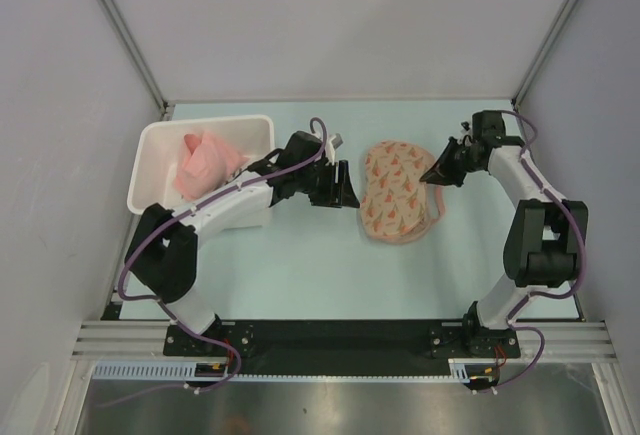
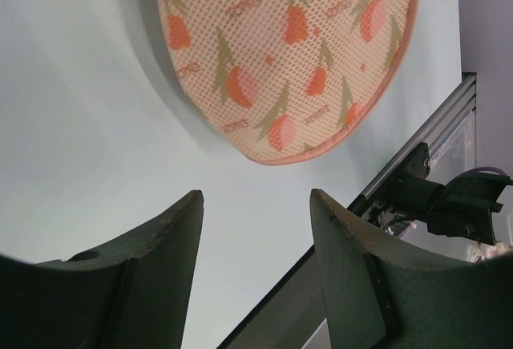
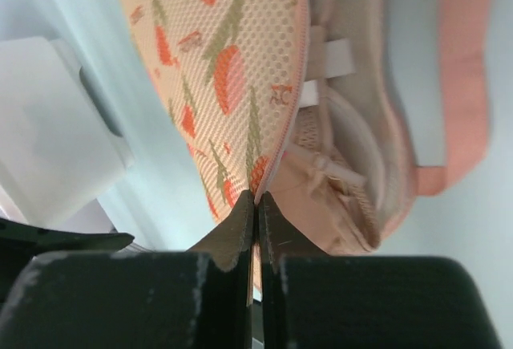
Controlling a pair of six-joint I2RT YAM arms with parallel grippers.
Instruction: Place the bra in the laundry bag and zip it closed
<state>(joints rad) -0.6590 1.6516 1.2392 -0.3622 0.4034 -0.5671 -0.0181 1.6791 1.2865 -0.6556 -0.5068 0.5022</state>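
Far left on the counter (image 1: 300, 265) there's a white bin (image 1: 150, 150) with a pink cloth (image 1: 205, 160) bunched up in it. The left arm (image 1: 230, 200) reaches past the bin toward the middle. Its jaws are spread wide with nothing between them, hanging just beside the bag's left edge and not touching it.

The bag (image 1: 393, 190) lies flat mid-counter, printed side up. The bra (image 3: 353, 164) is inside it. From the right wrist cam you can see the beige cup and a pale tag tucked under the top flap, and that side is still gaping, not zipped.

The right arm (image 1: 525, 190) comes in from the right. Its jaws are pressed together, pinching the rim of the bag's top flap. Can't tell if it's the zip pull or just fabric.
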